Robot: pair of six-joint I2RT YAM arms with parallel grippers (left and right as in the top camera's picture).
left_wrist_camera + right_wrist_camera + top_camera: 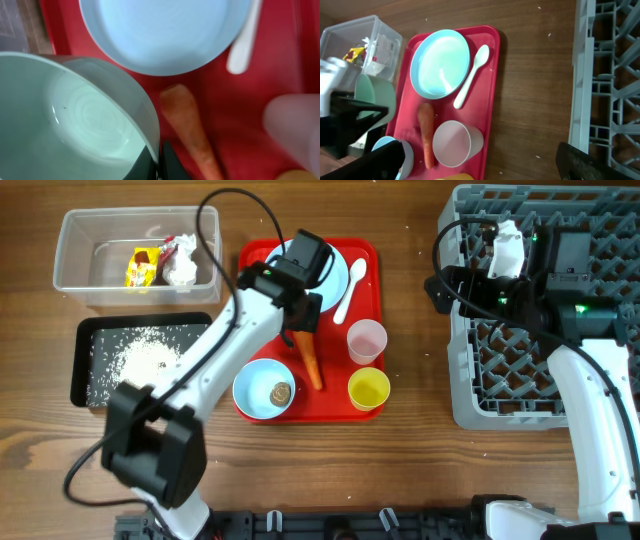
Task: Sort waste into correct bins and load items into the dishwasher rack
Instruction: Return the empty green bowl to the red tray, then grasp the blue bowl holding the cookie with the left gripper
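Entry: pale-green bowl [90,115], rim clamped in left jaws, held above red tray [333,365]. Dishwasher rack [460,395] lay well right of them (tabletop between). The right jaws, spread apart, hung at the rack's left edge, making that the nearer arm.

The gripper [159,161] at 6 o'clock is pinching the rim of a pale bowl [75,120] that is filling 8 o'clock. On the red tray [260,90], a plate [165,30] is sitting at 12, a spoon [242,45] at 2, a blurred pink cup [295,130] at 4 and a carrot [192,130] at 5.
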